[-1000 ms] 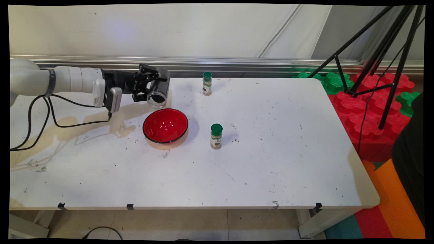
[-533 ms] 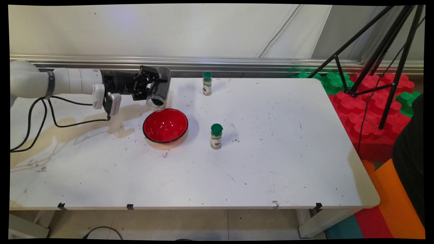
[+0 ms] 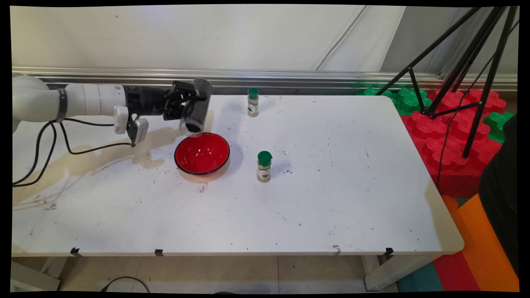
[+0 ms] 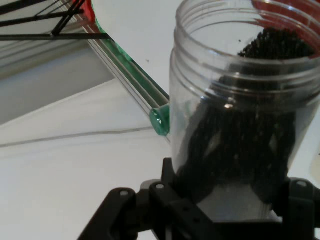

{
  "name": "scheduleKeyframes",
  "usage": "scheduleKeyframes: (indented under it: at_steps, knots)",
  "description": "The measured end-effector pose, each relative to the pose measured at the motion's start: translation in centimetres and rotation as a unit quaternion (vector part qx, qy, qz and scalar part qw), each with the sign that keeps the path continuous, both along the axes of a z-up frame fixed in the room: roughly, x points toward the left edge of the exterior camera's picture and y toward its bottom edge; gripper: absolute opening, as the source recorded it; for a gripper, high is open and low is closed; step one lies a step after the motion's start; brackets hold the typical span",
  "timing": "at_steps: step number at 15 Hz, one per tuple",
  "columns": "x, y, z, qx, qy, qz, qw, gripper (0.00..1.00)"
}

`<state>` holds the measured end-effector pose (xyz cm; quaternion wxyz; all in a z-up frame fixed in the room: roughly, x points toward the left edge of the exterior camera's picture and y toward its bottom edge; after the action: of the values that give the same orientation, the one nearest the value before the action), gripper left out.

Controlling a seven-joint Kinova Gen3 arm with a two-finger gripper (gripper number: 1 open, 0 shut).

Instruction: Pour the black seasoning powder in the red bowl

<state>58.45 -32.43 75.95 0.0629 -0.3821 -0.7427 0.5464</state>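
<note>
My gripper (image 3: 191, 104) is shut on a clear plastic jar (image 3: 195, 108) holding dark granules. The jar is tipped, mouth down and toward the camera, just above the far left rim of a red bowl (image 3: 202, 154) on the white table (image 3: 323, 198). In the hand view the jar (image 4: 235, 115) fills the right side, its open mouth at the top and black granules piled toward the mouth. The bowl's inside looks bare of granules in the main view.
Two small spice jars with green caps stand on the table: one (image 3: 264, 166) right of the bowl, another (image 3: 253, 102) near the far edge. A black tripod (image 3: 463, 74) and red and green foam blocks (image 3: 451, 136) lie past the table's right end.
The gripper has turned almost in place with the jar. The jar has tipped further, its mouth now over the bowl's rim.
</note>
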Motion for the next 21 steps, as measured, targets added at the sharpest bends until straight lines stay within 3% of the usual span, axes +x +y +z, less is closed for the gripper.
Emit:
scheduleKeyframes:
  at_steps: [11,21]
  knots:
    - [-0.8,0.2,0.7,-0.052,-0.040,-0.022,0.9976,0.00]
    - [-1.3,0.3,1.2,-0.075,-0.057,-0.032,0.9951,0.00]
